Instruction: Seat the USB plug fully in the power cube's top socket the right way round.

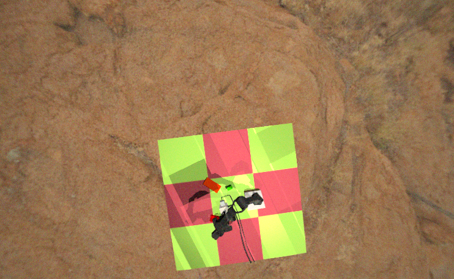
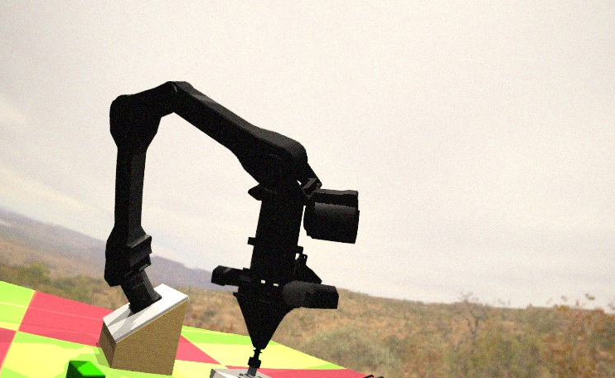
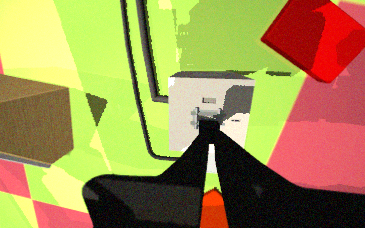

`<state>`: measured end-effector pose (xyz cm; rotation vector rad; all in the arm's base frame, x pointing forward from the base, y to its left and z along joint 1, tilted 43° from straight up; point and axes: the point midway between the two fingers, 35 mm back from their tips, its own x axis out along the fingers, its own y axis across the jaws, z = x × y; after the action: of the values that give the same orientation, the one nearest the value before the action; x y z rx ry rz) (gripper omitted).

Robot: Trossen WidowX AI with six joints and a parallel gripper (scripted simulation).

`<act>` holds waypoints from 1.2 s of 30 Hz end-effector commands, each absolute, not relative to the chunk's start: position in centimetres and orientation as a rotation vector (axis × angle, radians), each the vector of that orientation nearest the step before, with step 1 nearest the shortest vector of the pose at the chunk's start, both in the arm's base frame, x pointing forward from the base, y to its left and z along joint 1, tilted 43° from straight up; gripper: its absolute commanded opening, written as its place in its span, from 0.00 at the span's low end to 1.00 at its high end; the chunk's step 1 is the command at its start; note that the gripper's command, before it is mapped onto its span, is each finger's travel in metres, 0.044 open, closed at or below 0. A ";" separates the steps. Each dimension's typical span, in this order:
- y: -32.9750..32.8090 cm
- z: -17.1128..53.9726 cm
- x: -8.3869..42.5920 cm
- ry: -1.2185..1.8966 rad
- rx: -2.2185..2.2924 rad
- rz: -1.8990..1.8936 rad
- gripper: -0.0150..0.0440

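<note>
The white power cube [image 3: 190, 125] [image 1: 223, 207] [image 2: 227, 373] stands on the checked table. The small USB plug [image 3: 203, 114] [image 2: 254, 362] sits upright over the socket on the cube's top. My gripper [image 3: 211, 135] [image 2: 255, 350] points straight down right over the cube and is shut on the plug. The plug's black cable [image 3: 140, 80] [image 1: 243, 238] loops past the cube's left side in the wrist view. How deep the plug sits in the socket is hidden by my fingers.
A red block [image 3: 317, 37] [image 1: 213, 218] lies close beside the cube. An orange block [image 1: 212, 184] and a small green cube [image 1: 228, 186] [image 2: 83, 369] lie farther off. The arm's tan base block [image 2: 145, 328] [image 3: 22, 120] stands nearby. The table edge [image 1: 301, 207] is to the right.
</note>
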<state>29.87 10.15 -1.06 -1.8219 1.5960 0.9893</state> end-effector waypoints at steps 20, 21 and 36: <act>10.0 -1.2 29.9 1.589 -1.821 0.995 0.25; 10.0 -1.2 29.9 1.589 -1.821 0.995 0.25; 9.9 -1.3 29.9 1.589 -1.822 0.995 0.25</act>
<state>29.89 9.90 -1.34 -1.8190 1.5941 0.9904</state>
